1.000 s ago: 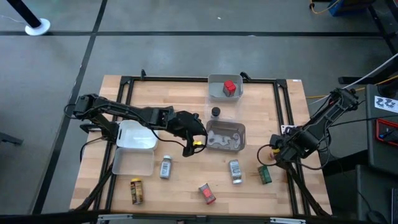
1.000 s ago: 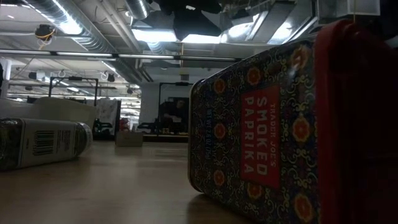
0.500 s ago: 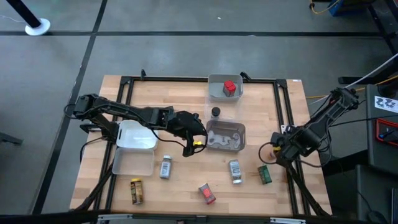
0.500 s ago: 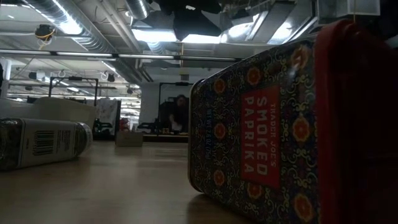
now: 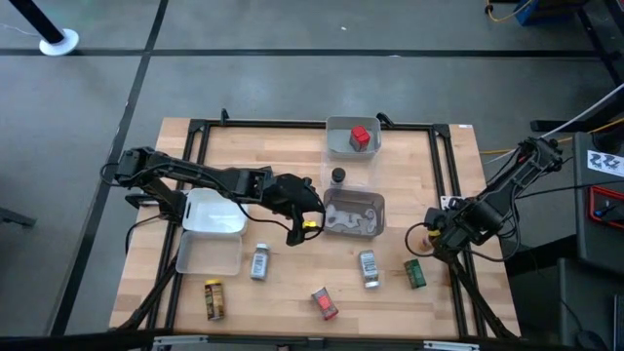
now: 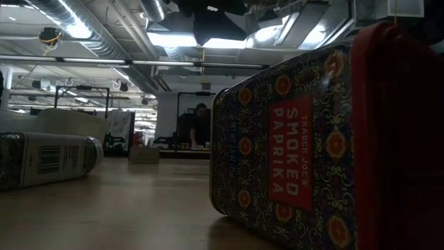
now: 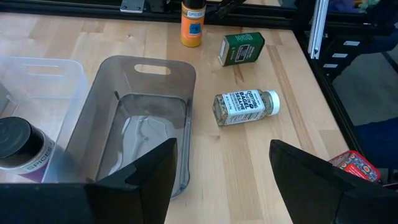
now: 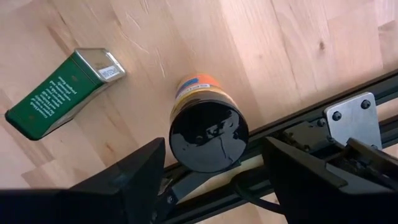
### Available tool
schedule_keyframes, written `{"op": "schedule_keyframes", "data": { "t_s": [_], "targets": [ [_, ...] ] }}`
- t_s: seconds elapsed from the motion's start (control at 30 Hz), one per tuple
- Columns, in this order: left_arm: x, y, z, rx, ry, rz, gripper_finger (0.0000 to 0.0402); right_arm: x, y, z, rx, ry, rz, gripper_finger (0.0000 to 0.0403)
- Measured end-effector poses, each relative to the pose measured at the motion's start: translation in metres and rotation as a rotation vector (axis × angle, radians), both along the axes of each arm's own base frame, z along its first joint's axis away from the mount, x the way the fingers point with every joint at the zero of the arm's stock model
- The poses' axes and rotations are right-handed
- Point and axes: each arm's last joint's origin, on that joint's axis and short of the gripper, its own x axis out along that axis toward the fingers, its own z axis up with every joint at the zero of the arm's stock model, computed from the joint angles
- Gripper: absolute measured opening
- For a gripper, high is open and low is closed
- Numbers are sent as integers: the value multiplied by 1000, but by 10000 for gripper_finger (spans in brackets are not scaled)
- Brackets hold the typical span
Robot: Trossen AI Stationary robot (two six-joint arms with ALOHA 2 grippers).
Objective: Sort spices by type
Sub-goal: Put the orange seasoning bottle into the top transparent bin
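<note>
The right gripper [image 8: 208,186] is positioned directly above an orange jar with a black lid [image 8: 207,127], seen at the centre of the right wrist view. Its fingers [image 8: 140,174] are spread wide on either side of the lid and nothing is held. The jar stands upright near the table's right edge, close to the black frame rail [image 8: 298,121]. A green tin [image 8: 59,93] lies flat in the upper left of that view, apart from the jar.

The left gripper [image 7: 217,180] is also wide open and empty, hovering by the grey tray [image 7: 146,124] at mid-table. A labelled sesame jar [image 7: 244,107] lies on its side at the centre of the left wrist view. In the high view, a red box [image 5: 360,136] is noted in the upper tray [image 5: 336,144], and a paprika tin [image 5: 325,303] lies at the lower centre.

The orange jar is judged rigid, light and smooth-walled, so slippage under a weak grip is possible. A hold across the lid or just below it is judged most secure. The nearby rail is judged to leave little clearance for the outer finger. The flat green tin is judged stiff and best taken across its narrow sides.
</note>
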Motion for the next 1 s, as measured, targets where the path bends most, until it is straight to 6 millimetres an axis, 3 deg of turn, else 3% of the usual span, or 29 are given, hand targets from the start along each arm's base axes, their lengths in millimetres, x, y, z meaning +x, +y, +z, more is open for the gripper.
{"op": "schedule_keyframes", "data": {
  "t_s": [0.5,0.73,1.0],
  "targets": [
    [0,0,0,0,1,0,239,1,0,-1,-4,-10,-25,270],
    [0,0,0,0,1,0,239,1,0,-19,-15,0,-43,270],
    [0,0,0,0,0,0,239,3,2,-20,-13,-41,-62,270]
  ]
}}
